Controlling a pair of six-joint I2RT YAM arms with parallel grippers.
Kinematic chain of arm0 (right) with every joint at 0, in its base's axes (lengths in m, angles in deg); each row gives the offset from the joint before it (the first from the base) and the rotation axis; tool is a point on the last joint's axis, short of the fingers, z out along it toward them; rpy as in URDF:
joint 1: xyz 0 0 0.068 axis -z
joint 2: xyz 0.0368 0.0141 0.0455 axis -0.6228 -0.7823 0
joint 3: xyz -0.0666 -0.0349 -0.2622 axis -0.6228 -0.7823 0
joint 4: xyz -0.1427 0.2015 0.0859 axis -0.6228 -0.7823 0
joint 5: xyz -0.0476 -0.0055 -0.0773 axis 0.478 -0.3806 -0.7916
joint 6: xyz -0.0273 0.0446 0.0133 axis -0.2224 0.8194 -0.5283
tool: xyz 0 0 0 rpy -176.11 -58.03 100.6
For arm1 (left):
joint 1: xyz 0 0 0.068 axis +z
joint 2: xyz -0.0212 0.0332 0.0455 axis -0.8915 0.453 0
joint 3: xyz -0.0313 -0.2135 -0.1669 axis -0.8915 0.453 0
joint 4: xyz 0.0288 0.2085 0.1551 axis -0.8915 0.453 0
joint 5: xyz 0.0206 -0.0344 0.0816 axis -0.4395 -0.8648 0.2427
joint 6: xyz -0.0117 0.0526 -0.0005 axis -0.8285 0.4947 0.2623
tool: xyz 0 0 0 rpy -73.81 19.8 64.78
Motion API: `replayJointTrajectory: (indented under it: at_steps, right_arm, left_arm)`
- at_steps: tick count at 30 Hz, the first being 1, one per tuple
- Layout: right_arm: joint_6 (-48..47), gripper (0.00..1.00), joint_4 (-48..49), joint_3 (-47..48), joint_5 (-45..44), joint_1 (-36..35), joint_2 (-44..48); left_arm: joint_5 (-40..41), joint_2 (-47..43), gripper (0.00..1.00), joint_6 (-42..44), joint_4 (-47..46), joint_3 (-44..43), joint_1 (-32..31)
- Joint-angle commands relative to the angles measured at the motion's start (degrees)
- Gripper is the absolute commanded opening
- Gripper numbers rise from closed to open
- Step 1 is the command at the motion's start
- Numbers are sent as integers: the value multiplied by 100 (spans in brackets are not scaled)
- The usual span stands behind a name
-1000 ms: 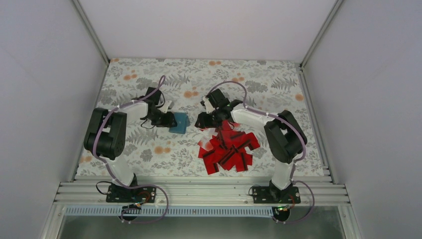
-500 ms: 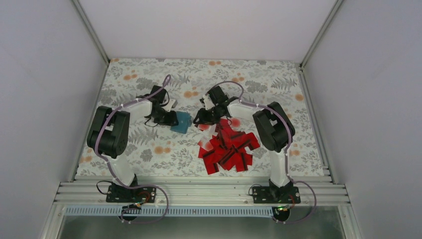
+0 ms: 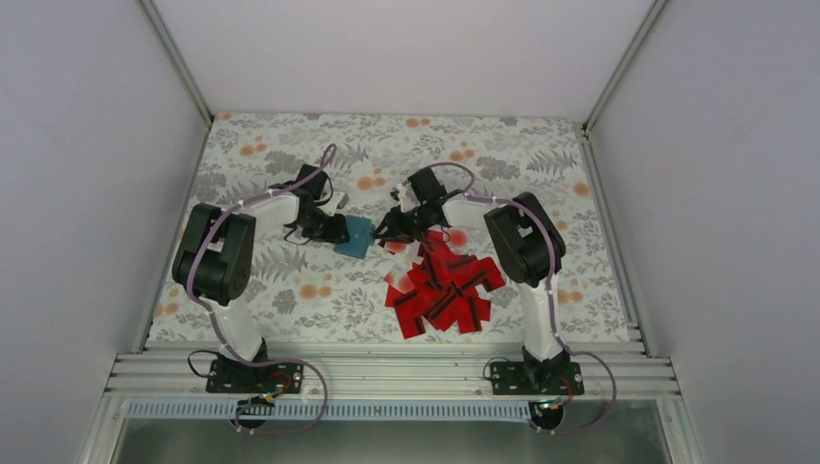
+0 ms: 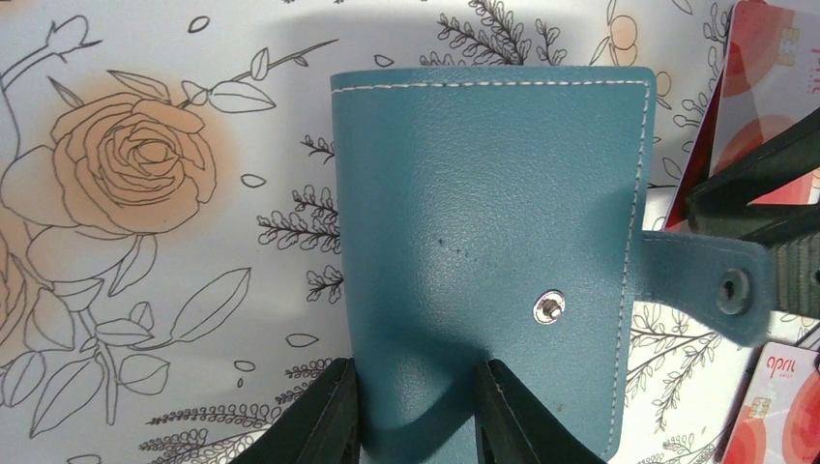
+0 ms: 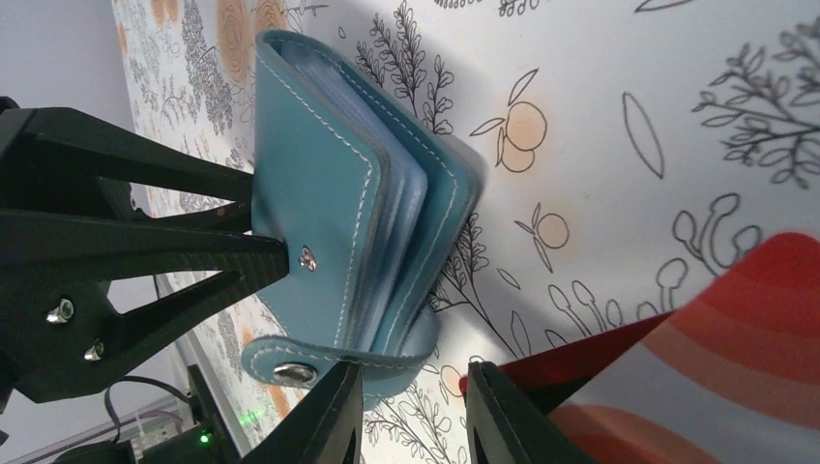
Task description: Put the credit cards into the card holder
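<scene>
The teal card holder (image 3: 356, 235) lies between both grippers, its snap tab (image 4: 716, 285) undone and pointing towards the right gripper. My left gripper (image 4: 416, 406) is shut on the holder's left edge (image 4: 483, 242), pinching its front cover. In the right wrist view the holder (image 5: 358, 222) gapes a little, showing clear pockets. My right gripper (image 5: 414, 406) is open, its left finger touching the tab (image 5: 319, 362). The red credit cards (image 3: 445, 285) lie in a loose pile right of the holder. A white-faced card (image 5: 706, 358) lies beside the right finger.
The floral cloth (image 3: 290, 280) covers the table between white walls. Card edges (image 4: 774, 58) lie just right of the holder. The metal rail (image 3: 387, 372) runs along the near edge.
My right gripper has moved down and slightly left to the holder's tab. My left gripper and the holder have shifted slightly right and farther back.
</scene>
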Motion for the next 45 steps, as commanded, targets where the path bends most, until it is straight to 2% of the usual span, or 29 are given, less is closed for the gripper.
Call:
replayJointTrajectory:
  at_steps: [1,37,45]
  right_arm:
    - [169,28,286,92,324,23,-211]
    - [585,26,661,414,711,-181,-554]
    - [780,26,836,361,780,-250,-556]
  left_arm:
    - [277,237,29,-59,64,-6,-105]
    - [243,476,28,-233,187,-245,-239]
    - [-90,513,28,-359,166,-240,-260]
